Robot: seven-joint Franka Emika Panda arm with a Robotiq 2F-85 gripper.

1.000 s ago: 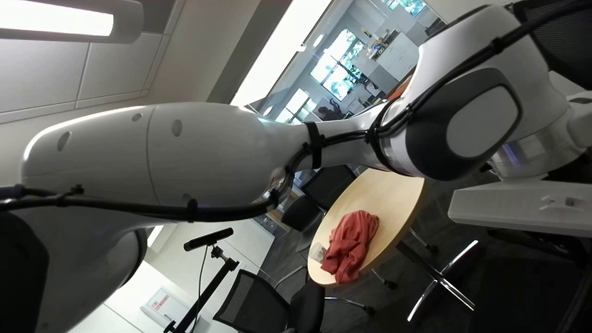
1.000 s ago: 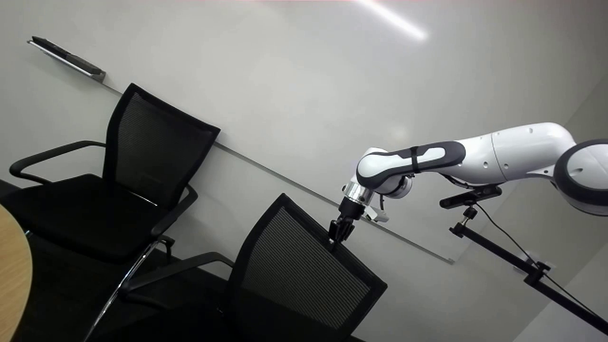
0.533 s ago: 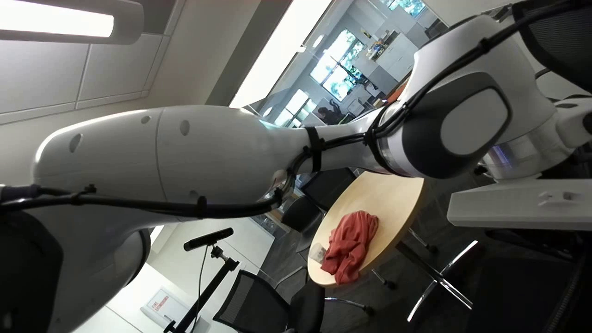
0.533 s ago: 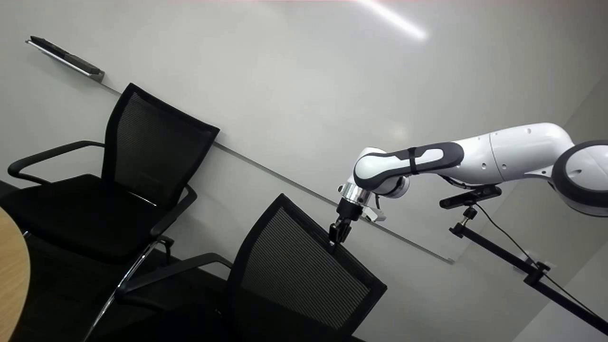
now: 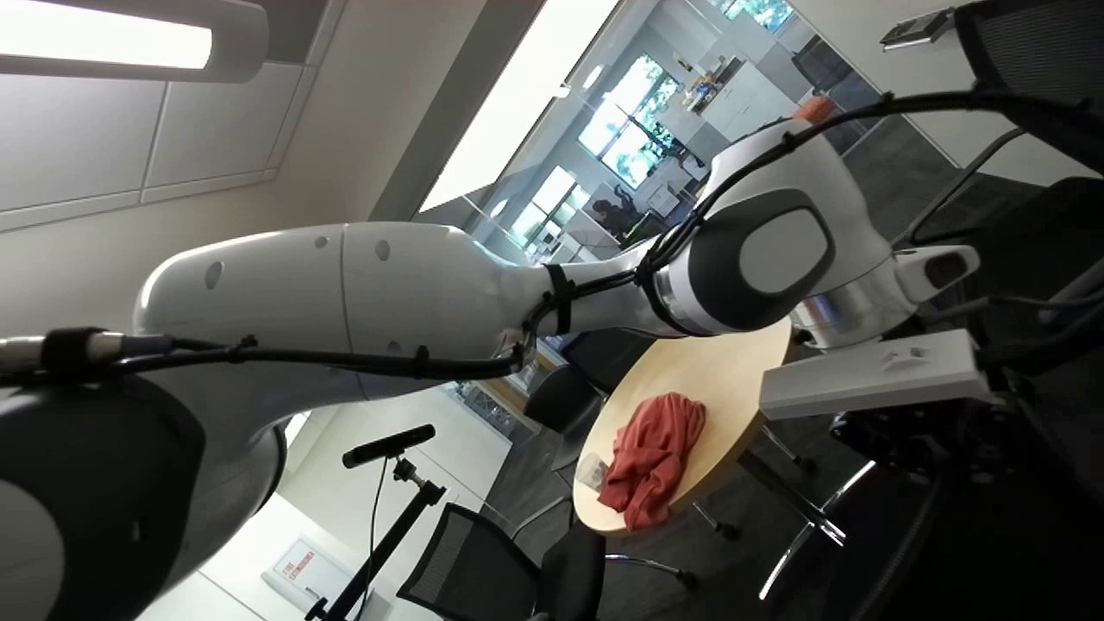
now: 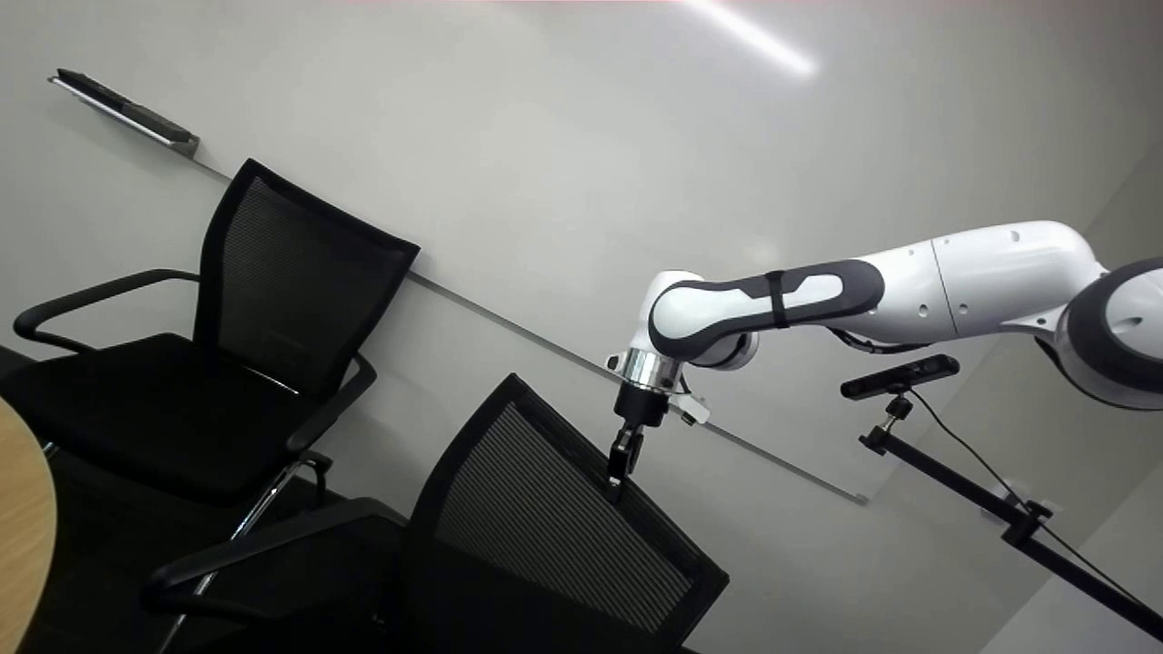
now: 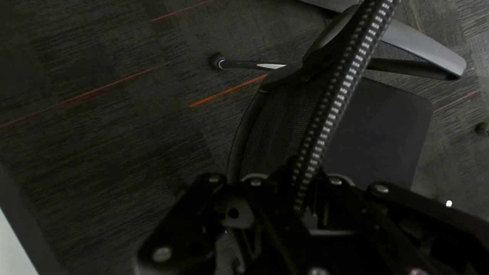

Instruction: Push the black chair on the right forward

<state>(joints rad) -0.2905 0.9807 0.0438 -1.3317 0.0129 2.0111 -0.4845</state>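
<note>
1. At six o'clock, your black chair (image 6: 556,525) stands before a whiteboard (image 6: 545,163).
2. Your end effector (image 6: 619,480) is clamped on its top rail (image 7: 340,97).
3. Toward five o'clock, red cloth (image 5: 655,457) lies on the table (image 5: 723,371).

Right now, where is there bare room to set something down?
In an exterior view, the table shows bare wood from the red cloth up to where the white arm hides it. In the wrist view, bare carpet lies behind the black chair. Crowded: the tabletop end under the cloth and a see-through item, and the chair's top edge at the gripper.
</note>
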